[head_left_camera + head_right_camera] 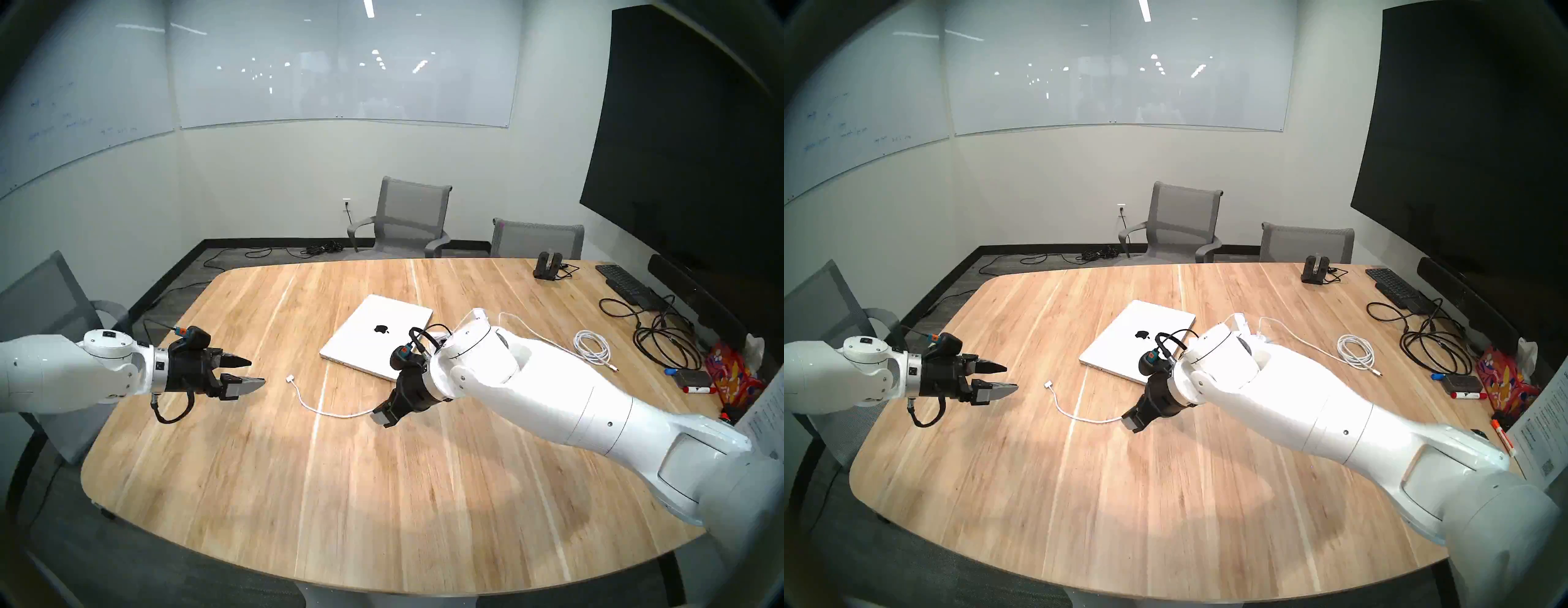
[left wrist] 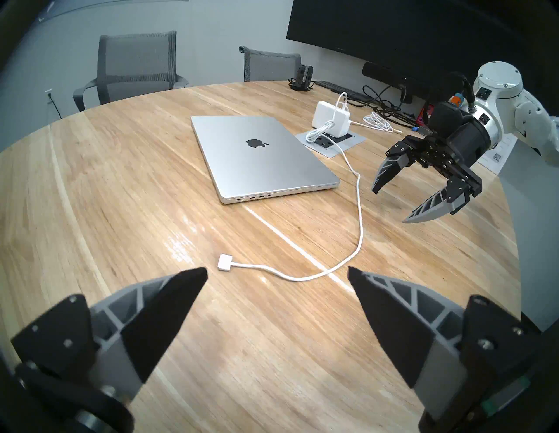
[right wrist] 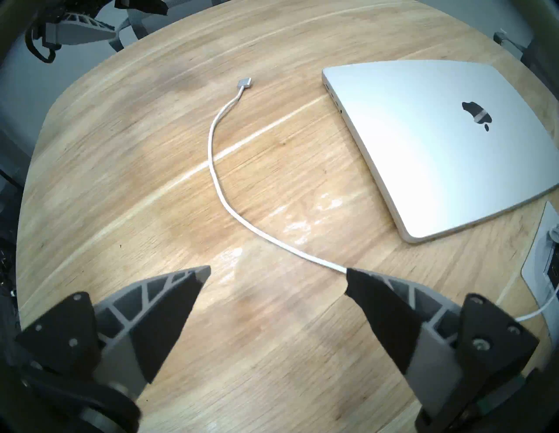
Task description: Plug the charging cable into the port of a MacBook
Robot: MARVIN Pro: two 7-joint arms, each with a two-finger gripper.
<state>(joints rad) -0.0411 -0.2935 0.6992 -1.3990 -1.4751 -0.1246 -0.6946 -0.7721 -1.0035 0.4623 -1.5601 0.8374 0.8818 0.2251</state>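
- Right gripper [image 3: 278,273]: fingers spread wide, empty, hanging low over the wooden table [image 1: 382,488]; the cord passes under one fingertip, contact not discernible.
- Charging cable [image 3: 213,169]: slack white cord lying curved on the table, likely light and limp. The cord would flex, so grasp the rigid flat plug [image 2: 224,262] by its sides.
- Left gripper [image 1: 250,372]: fingers parted, empty, just short of the plug.
- MacBook [image 2: 257,157]: closed, flat, beyond the plug; its ports [image 2: 254,198] face the cable. Probably slides if pushed.
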